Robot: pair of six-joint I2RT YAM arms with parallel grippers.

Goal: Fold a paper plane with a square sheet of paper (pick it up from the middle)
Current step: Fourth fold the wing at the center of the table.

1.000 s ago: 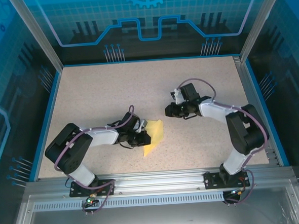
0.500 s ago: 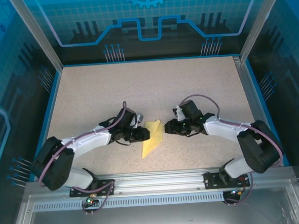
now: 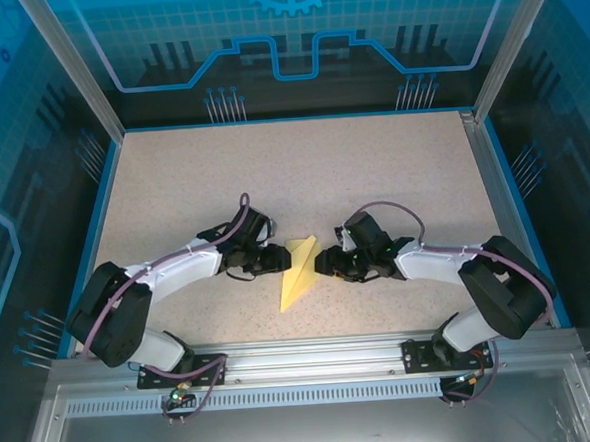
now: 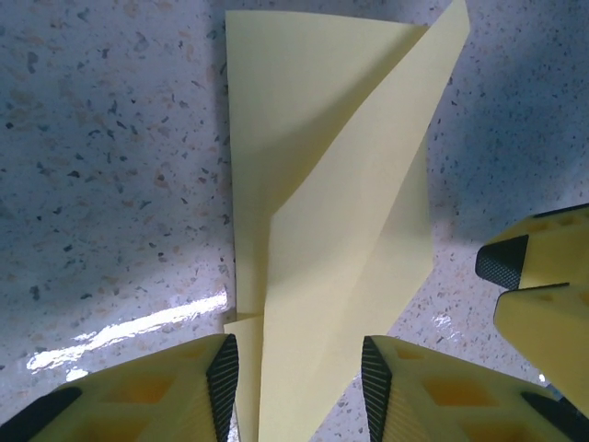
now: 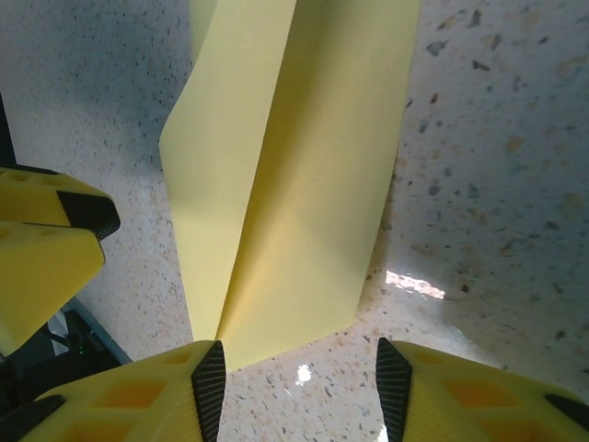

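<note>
Left gripper (image 4: 296, 391): parted to a middling width, black pads (image 4: 224, 376) standing either side of the near end of the folded yellow paper (image 4: 322, 184). Not clamped on it, with a strip of table bare beside the right-hand pad. Perhaps brushing the paper's edge with the left-hand pad, the overlap there being too tight to judge. Cropped by the lower frame edge, so only the fingertips on view. From above, reaches in (image 3: 282, 262) at the paper's (image 3: 300, 276) left side.

Right gripper (image 5: 301, 396): part open, pads (image 5: 394, 391) flanking the paper's (image 5: 294, 166) near edge without closing on it. Likewise cut off at the bottom of its own view. From above, sits (image 3: 324, 263) at the paper's right side, facing the left gripper across it.

Folded yellow paper: lies on the speckled table (image 3: 272, 172) between the two grippers. Narrow, tapering to a point at the end nearer the arm bases. Carries one long diagonal flap folded over a lower layer. Lower layer showing on both sides of that flap. Far end clipped by the top edge of the right wrist view, near end running out of the left wrist view between the fingers.
</note>
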